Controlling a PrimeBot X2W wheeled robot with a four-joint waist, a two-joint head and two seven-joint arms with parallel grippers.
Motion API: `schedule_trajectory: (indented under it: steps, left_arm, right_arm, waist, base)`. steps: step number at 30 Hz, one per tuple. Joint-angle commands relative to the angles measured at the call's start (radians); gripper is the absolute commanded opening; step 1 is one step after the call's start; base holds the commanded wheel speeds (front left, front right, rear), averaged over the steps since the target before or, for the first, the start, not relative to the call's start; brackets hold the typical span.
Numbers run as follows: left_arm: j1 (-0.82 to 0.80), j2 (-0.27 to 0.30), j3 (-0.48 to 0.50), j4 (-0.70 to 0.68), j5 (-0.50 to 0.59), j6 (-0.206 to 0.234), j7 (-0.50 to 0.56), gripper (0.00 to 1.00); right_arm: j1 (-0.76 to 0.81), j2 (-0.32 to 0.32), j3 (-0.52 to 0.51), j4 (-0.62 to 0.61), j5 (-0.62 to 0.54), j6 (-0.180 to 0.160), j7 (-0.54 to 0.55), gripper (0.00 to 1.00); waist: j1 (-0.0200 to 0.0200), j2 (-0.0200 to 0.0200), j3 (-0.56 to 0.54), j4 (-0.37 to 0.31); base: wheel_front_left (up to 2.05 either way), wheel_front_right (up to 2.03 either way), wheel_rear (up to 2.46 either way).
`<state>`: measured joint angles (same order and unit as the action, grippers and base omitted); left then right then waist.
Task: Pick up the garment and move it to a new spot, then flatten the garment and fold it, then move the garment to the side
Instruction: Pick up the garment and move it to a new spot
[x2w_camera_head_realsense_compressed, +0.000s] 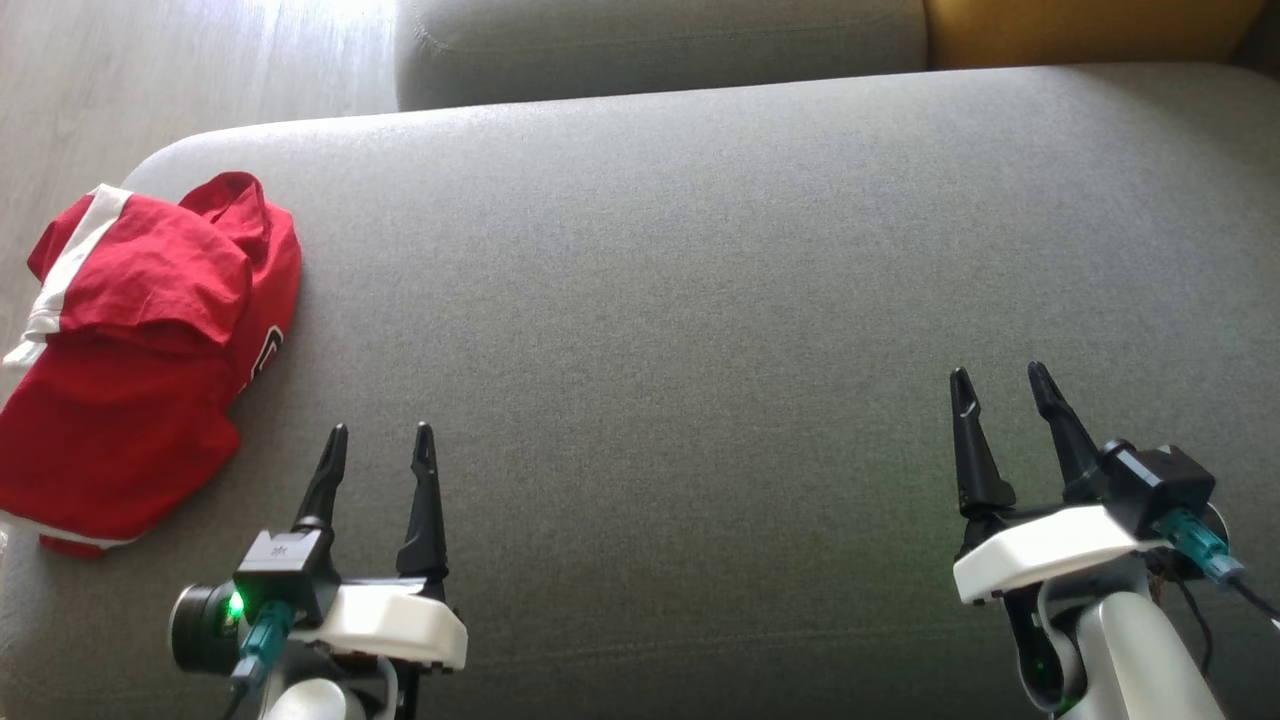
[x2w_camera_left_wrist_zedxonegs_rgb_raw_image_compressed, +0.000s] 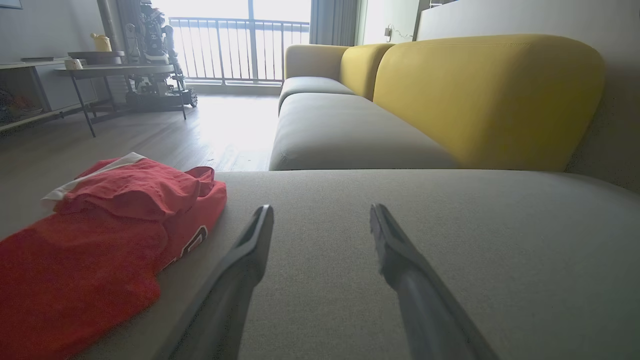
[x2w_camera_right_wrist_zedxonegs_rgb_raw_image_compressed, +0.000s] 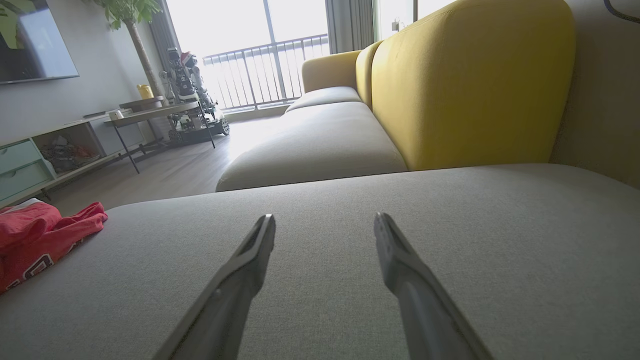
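Note:
A red garment (x2w_camera_head_realsense_compressed: 140, 360) with white trim lies folded in a loose bundle at the left edge of the grey sofa cushion (x2w_camera_head_realsense_compressed: 700, 300). It also lies at the lower left of the left wrist view as the garment (x2w_camera_left_wrist_zedxonegs_rgb_raw_image_compressed: 100, 240) and at the far left of the right wrist view as the garment (x2w_camera_right_wrist_zedxonegs_rgb_raw_image_compressed: 35, 235). My left gripper (x2w_camera_head_realsense_compressed: 380, 440) hovers open just right of the garment, nothing between its fingers. Far to the right, my right gripper (x2w_camera_head_realsense_compressed: 1000, 385) is open and empty above bare cushion.
A second grey seat cushion (x2w_camera_head_realsense_compressed: 660, 40) and a yellow backrest (x2w_camera_head_realsense_compressed: 1090, 30) lie beyond the cushion. Wooden floor (x2w_camera_head_realsense_compressed: 190, 70) runs past the left edge. A dark side table (x2w_camera_left_wrist_zedxonegs_rgb_raw_image_compressed: 120, 75) and a shelf unit (x2w_camera_right_wrist_zedxonegs_rgb_raw_image_compressed: 45, 160) stand across the room.

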<state>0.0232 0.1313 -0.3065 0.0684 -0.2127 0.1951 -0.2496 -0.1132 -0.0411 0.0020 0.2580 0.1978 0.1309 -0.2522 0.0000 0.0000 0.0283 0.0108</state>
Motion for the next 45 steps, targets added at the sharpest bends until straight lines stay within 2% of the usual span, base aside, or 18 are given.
schedule_trajectory:
  steps: [1,10,19,39,45]
  left_arm:
    - [-0.036,-0.004,0.046,-0.025,0.013,-0.013,-0.012,1.00]
    - [-0.030,-0.042,0.094,0.003,0.053,-0.069,-0.012,1.00]
    - [-0.027,-0.063,0.123,0.011,0.078,-0.100,-0.012,1.00]
    - [-0.029,-0.079,0.148,0.021,0.104,-0.129,-0.012,1.00]
    - [-0.041,-0.080,0.133,0.028,0.114,-0.131,-0.012,1.00]
  right_arm:
    - [-0.050,-0.009,0.025,-0.031,-0.001,0.000,-0.010,1.00]
    - [-0.048,-0.009,0.028,-0.033,-0.012,0.000,-0.010,1.00]
    - [-0.046,-0.009,0.029,-0.036,-0.016,0.000,-0.010,1.00]
    - [-0.048,-0.009,0.028,-0.036,-0.018,0.000,-0.010,1.00]
    - [-0.036,-0.009,0.020,-0.050,-0.012,0.000,-0.010,1.00]
  waist:
    - [0.0000,0.0000,0.000,0.000]
    - [0.0000,0.0000,-0.005,-0.003]
    - [0.0000,0.0000,-0.003,-0.001]
    - [0.0000,0.0000,0.001,0.005]
    - [0.0000,0.0000,0.003,0.074]
  base:
    - [0.00,0.00,0.00]
    - [0.00,0.00,0.00]
    - [0.00,0.00,0.00]
    - [0.00,0.00,0.00]
    - [0.00,0.00,0.00]
